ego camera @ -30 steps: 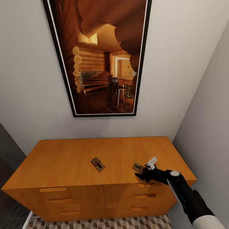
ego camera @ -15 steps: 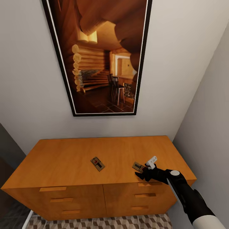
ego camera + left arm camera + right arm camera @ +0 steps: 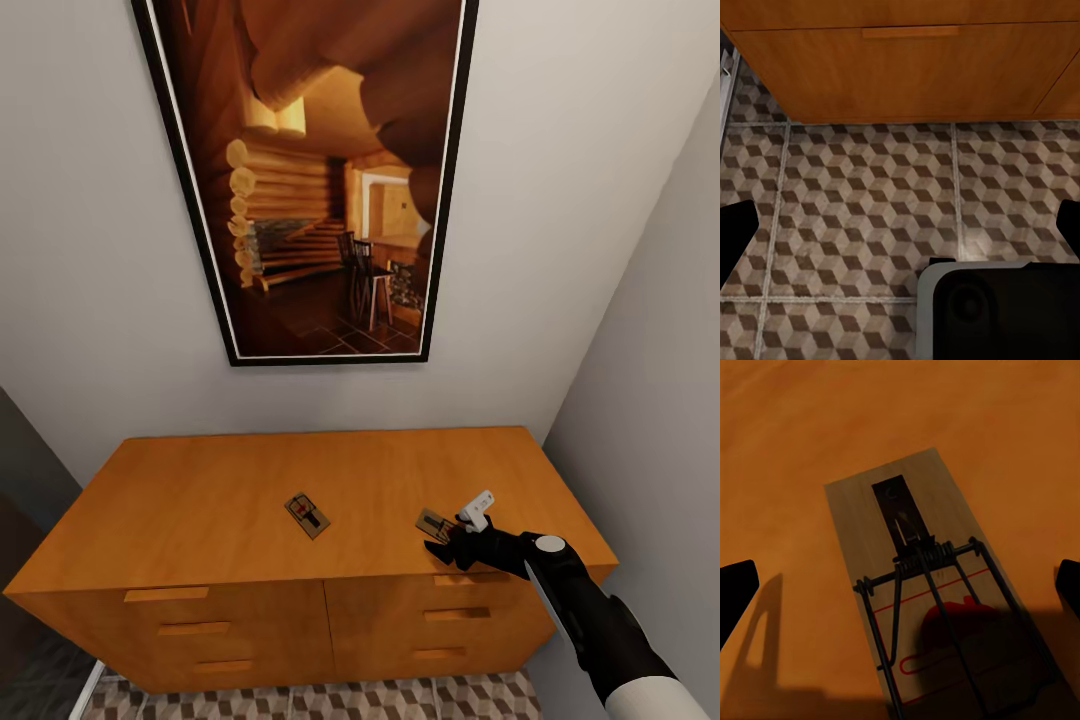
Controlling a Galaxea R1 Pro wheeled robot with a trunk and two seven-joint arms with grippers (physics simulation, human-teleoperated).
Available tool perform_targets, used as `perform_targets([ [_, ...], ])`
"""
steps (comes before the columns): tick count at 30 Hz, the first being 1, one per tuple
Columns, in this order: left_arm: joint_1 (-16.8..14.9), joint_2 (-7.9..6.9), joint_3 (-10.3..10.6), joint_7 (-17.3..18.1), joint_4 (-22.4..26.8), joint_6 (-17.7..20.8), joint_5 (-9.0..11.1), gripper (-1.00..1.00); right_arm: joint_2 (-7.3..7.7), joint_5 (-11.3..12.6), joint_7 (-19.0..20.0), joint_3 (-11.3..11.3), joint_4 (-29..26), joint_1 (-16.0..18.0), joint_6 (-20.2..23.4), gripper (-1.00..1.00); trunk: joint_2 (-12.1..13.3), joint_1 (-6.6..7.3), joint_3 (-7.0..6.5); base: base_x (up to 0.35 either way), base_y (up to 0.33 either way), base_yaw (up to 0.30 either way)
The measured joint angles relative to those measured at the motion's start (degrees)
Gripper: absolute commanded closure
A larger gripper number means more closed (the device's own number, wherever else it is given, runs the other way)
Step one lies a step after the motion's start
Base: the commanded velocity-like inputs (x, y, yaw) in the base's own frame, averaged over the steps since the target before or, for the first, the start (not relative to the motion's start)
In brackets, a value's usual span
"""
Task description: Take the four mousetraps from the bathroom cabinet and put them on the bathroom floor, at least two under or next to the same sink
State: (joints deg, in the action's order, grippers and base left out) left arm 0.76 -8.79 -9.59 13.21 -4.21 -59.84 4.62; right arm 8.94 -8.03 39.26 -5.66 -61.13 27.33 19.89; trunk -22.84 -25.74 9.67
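Black fingers of the right gripper (image 3: 447, 541) stand spread around a mousetrap (image 3: 434, 525) flat on the cabinet (image 3: 200, 500) top (near its front edge); a second mousetrap (image 3: 307, 516) lies well apart, mid-top.

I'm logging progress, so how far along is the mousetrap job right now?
Early stage. Nothing looks placed: the bathroom floor by the cabinet shows no traps. In hand: the right gripper, open, sits at one mousetrap near the cabinet's right front edge. A second mousetrap lies mid-top, untouched. Both await moving.
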Motion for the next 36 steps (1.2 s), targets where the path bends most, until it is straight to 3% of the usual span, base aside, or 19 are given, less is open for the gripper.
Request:
perform_targets([
  [5, 0.0, 0.01, 0.0, 0.0, 0.0, 0.0, 0.0, -1.00, 0.02, 0.1, 0.0, 0.0, 0.0, 0.0, 0.0, -1.00, 0.0, 0.00, 0.00, 0.000, 0.000, 0.000],
  [6, 0.0, 0.01, 0.0, 0.0, 0.0, 0.0, 0.0, -1.00, 0.04, 0.1, 0.0, 0.0, 0.0, 0.0, 0.0, 1.00, 0.0, 0.00, 0.00, 0.000, 0.000, 0.000],
  [36, 0.0, 0.01, 0.0, 0.0, 0.0, 0.0, 0.0, -1.00, -0.03, 0.5, 0.1, 0.1, 0.0, 0.0, 0.2, 1.00, 0.0, 0.00, 0.00, 0.000, 0.000, 0.000],
])
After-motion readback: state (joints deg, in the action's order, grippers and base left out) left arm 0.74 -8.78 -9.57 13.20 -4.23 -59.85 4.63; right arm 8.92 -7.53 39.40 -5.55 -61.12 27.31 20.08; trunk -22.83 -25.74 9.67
